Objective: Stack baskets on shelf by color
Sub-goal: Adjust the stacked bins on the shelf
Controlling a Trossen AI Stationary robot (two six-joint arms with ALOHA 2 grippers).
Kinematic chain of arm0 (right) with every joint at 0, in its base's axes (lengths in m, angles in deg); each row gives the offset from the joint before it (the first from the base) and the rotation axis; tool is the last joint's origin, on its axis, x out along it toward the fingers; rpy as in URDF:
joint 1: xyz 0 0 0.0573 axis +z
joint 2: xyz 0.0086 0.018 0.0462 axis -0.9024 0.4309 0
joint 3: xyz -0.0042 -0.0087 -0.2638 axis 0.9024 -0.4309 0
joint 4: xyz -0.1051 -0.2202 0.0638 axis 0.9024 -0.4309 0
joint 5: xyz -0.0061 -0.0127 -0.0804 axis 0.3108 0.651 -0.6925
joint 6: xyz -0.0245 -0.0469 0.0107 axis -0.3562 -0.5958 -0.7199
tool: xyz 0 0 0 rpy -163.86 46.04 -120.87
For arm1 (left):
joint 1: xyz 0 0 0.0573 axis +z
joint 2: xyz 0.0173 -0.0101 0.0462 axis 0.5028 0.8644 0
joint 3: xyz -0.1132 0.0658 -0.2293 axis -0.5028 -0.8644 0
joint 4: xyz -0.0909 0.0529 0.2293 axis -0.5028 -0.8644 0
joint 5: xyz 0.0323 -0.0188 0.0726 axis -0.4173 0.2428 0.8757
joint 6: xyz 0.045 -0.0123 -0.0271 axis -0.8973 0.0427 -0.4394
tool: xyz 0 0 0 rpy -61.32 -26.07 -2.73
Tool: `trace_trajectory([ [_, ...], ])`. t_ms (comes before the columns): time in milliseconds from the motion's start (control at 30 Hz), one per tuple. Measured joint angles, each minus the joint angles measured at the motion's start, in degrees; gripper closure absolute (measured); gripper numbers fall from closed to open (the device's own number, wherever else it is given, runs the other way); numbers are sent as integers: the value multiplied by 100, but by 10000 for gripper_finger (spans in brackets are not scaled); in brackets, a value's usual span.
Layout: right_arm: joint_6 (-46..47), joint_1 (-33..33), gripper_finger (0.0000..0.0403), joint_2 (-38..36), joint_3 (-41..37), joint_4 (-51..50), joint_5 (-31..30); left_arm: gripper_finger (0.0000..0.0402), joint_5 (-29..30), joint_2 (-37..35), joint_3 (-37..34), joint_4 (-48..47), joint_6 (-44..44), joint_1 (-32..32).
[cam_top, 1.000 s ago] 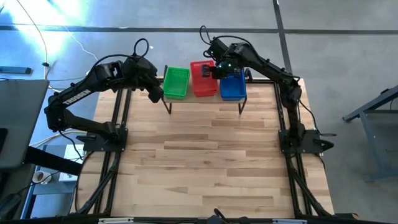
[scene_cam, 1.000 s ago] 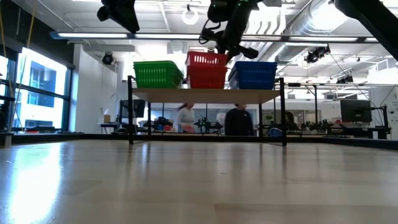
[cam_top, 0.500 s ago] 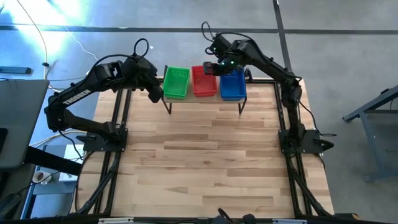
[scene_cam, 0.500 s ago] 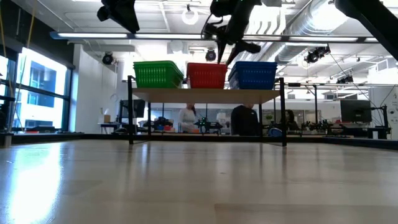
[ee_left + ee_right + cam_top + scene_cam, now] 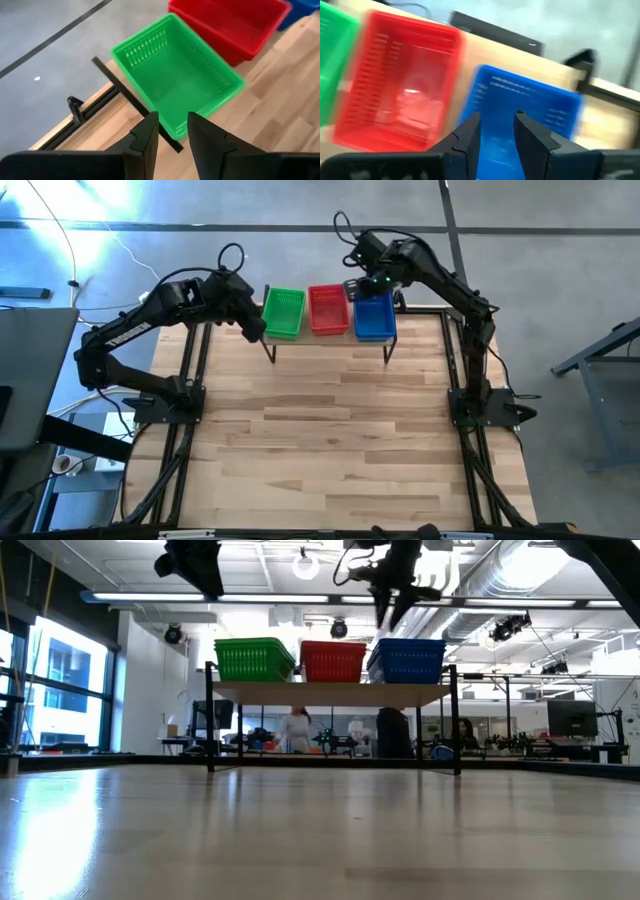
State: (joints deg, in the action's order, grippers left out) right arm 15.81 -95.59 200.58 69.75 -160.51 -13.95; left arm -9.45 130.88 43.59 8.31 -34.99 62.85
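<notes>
Your low light-wood shelf on black metal legs (image 5: 328, 340) stood at the far edge of the wooden tabletop (image 5: 330, 440), and every note here is placed against it. On it sat three perforated plastic mesh baskets in a row, upright: the green rectangular basket (image 5: 283, 312) at the left end, the red rectangular basket (image 5: 328, 309) in the middle, the blue rectangular basket (image 5: 374, 317) at the right end. From the low view, they sat close together on the plank, green (image 5: 253, 659), red (image 5: 333, 660), blue (image 5: 408, 660); whether each was a single basket or a nested stack, you could not tell. Your right gripper (image 5: 358, 283) hung above the shelf's far side, over the blue basket, toward the red one, clear of both; its fingers (image 5: 468, 142) stood slightly parted with nothing between them. Your left gripper (image 5: 252, 332) waited just off the shelf's left end, beside the green basket and not touching it, fingers (image 5: 149, 135) a narrow gap apart and empty. Under the shelf, far behind, people (image 5: 296, 730) showed in the room.
</notes>
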Motion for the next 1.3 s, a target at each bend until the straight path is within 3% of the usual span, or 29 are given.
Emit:
trace_trajectory([
  [167, -176, 0, 302, -4, -2, -400, -487, 308, 448, 213, -2, -305, 296, -2],
  [367, -389, -35, 302, 0, 31, -408, -634, 308, 1127, 407, -4, -726, 796, 75],
  [633, -881, -187, 302, -54, 26, -409, -650, 308, 1061, 602, -4, -1034, 909, 550],
  [900, -1021, -412, 302, -581, 16, -404, -992, 308, 723, 605, -4, -1001, 1021, 928],
  [1033, -939, -617, 302, -974, -493, -401, -927, 310, 623, 635, -4, -981, 1099, 1047],
  [1300, -350, -822, 302, -2106, -2480, -283, -877, 324, 488, 889, -4, -979, 1162, 1049],
])
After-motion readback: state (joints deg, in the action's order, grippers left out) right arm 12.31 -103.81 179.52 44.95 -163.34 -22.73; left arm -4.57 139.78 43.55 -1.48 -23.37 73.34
